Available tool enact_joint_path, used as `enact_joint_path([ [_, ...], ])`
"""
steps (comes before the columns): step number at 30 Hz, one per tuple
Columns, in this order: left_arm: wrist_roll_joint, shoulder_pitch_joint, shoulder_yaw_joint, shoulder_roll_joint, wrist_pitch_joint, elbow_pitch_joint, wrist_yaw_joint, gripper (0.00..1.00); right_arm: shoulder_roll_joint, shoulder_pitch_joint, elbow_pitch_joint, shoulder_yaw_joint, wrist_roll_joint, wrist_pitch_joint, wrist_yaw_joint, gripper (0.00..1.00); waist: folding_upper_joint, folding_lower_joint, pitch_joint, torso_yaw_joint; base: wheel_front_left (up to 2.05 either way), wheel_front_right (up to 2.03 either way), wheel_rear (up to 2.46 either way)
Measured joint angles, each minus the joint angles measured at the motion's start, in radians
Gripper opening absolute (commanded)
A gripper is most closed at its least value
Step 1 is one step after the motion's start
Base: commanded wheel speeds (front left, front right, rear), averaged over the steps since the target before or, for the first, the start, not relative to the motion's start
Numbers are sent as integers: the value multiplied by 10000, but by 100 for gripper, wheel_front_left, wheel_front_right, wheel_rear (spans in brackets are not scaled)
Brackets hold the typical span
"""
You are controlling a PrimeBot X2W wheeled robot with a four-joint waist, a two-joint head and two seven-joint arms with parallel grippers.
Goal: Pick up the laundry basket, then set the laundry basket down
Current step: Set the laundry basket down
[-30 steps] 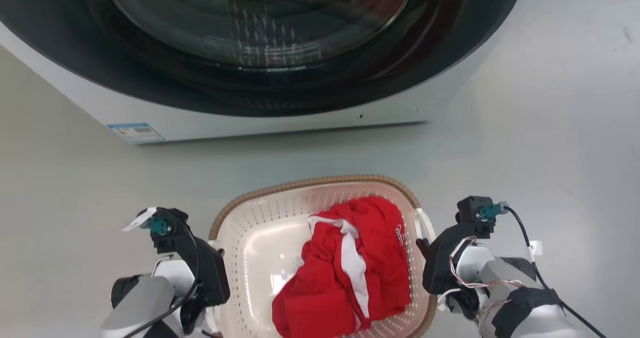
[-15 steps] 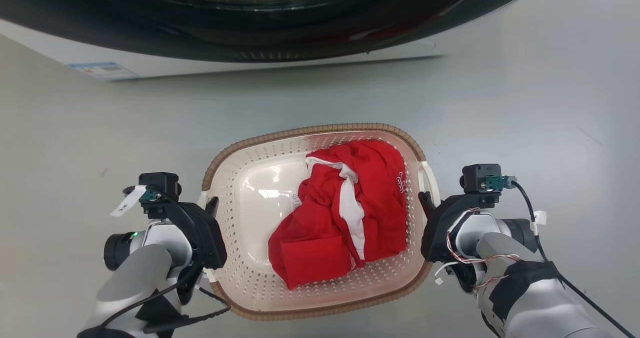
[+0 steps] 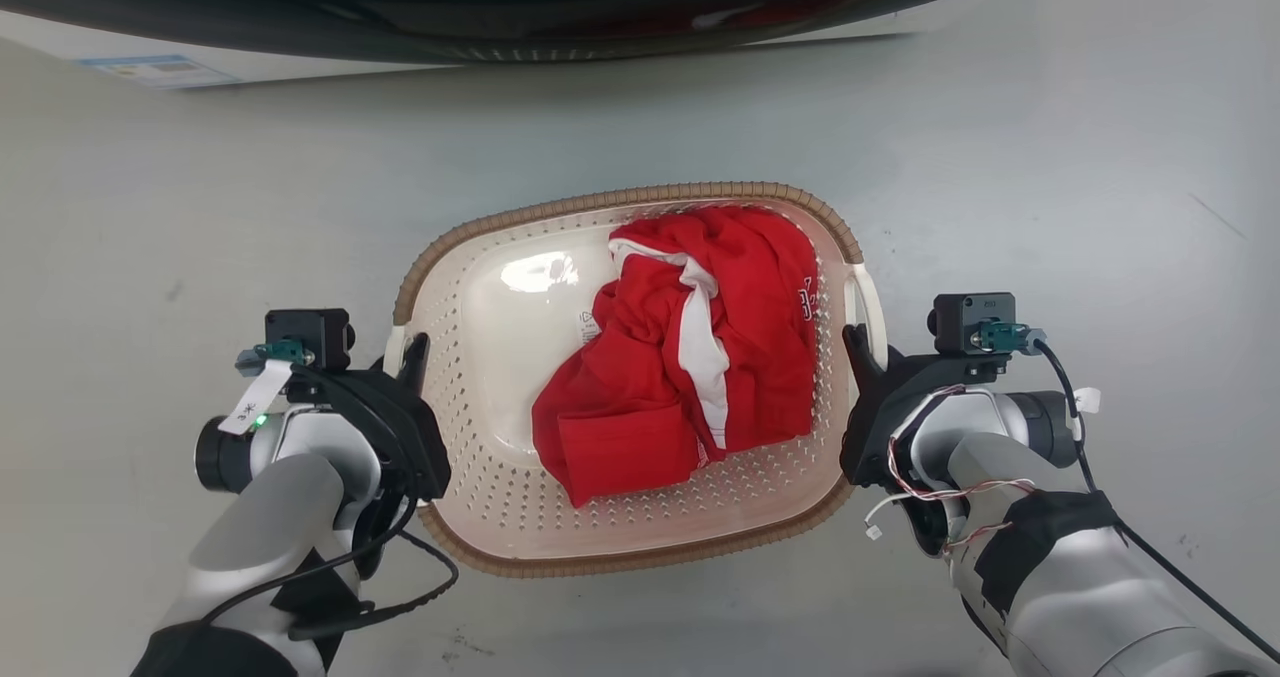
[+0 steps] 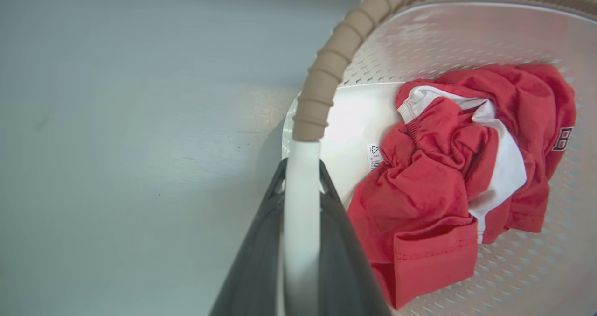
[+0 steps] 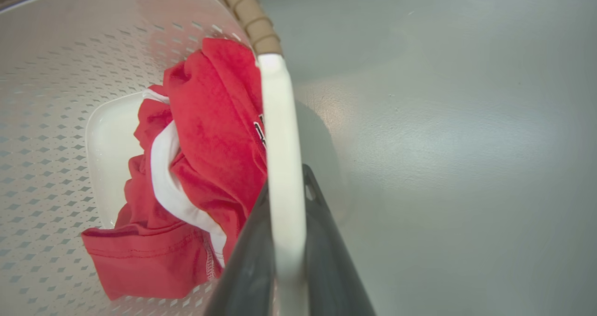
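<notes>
Left hand [image 3: 409, 349], basket [image 3: 620, 197] farther from washer [image 3: 400, 12]

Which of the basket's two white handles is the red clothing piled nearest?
The handle in the right tool: the red clothing crowds that end of the laundry basket; the end at the left tool is bare.

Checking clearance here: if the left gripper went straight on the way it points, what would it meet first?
The left gripper is shut on the laundry basket's white loop handle; straight on, it would likely slide along it into the brown rim just ahead of its fingertips.
</notes>
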Motion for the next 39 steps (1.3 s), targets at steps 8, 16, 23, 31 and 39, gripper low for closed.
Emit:
enact_joint_path([
  [8, 128, -136, -144, -13, -353, 132, 0, 0, 10, 0, -17, 67, 31, -251, -42, 0, 0, 0, 281, -22, 0, 0, 0],
  [16, 142, -230, -290, -23, -412, 163, 0, 0, 8, 9, -12, 107, 215, -297, -40, 0, -2, -1, 356, -46, 0, 0, 0],
  [23, 142, -267, -510, -10, -395, 159, -6, 100, -50, 8, -27, 343, 217, -291, 190, 100, -1, -1, 340, -29, 0, 0, 0],
  [31, 21, -219, -591, -98, -395, 221, -17, 100, -50, 35, 46, 477, 303, -341, 430, 100, -2, -2, 90, 42, 0, 0, 0],
  [39, -117, 359, -616, -115, -472, 364, -17, 100, -46, 279, 355, 598, 307, -472, 512, 100, -2, -2, -483, 82, 0, 0, 0],
])
